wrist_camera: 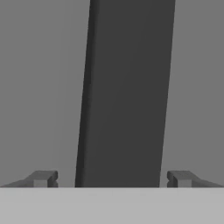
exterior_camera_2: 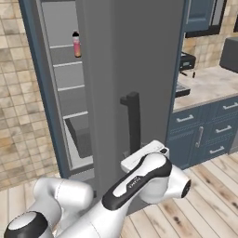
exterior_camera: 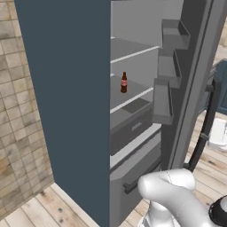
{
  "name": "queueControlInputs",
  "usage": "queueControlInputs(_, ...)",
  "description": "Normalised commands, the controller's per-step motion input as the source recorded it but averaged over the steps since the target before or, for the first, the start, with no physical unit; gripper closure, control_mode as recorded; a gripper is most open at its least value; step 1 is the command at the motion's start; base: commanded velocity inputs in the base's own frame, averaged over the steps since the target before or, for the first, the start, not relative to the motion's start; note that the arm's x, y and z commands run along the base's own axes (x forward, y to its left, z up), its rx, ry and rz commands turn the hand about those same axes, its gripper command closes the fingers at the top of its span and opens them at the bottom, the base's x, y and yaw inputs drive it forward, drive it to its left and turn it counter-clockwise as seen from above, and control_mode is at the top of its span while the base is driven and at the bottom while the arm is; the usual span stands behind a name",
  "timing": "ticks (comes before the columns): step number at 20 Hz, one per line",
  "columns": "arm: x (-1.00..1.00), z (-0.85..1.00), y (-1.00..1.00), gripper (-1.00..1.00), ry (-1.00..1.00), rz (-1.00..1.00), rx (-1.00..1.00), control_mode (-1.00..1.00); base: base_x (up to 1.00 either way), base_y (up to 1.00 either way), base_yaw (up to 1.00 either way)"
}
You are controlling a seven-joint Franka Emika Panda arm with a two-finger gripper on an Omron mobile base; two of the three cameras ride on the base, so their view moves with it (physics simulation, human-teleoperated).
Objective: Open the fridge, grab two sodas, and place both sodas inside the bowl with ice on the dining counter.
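The fridge (exterior_camera: 133, 111) door stands open, with the cola bottle (exterior_camera: 124, 83) on a middle shelf and the pink bottle (exterior_camera_2: 76, 45) seemingly higher up. The fingers (wrist_camera: 43, 178) are spread wide, either side of the dark door handle (wrist_camera: 124, 94), apparently not gripping it.

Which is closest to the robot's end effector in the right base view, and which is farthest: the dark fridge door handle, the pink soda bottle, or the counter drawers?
1. Dark door handle: just above the open end effector, on the fridge door.
2. Counter drawers: off to the right, past the door.
3. Pink soda bottle: up high on a shelf inside the fridge, upper left.
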Motion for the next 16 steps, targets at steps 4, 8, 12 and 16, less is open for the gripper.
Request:
queueControlInputs(4, 0.17, 0.00, -0.40, -1.00, 0.03, 0.00, 0.00, -1.00, 0.00, 0.00, 0.00)
queueControlInputs(8, 0.13, 0.00, -0.27, -1.00, 0.01, 0.00, 0.00, -1.00, 0.00, 0.00, 0.00)
queueControlInputs(12, -0.35, 0.02, -0.25, -1.00, -0.04, 0.00, 0.00, -1.00, 0.00, 0.00, 0.00)
queueControlInputs(16, -0.62, 0.09, -0.04, -1.00, -0.15, 0.00, -0.03, -1.00, 0.00, 0.00, 0.00)
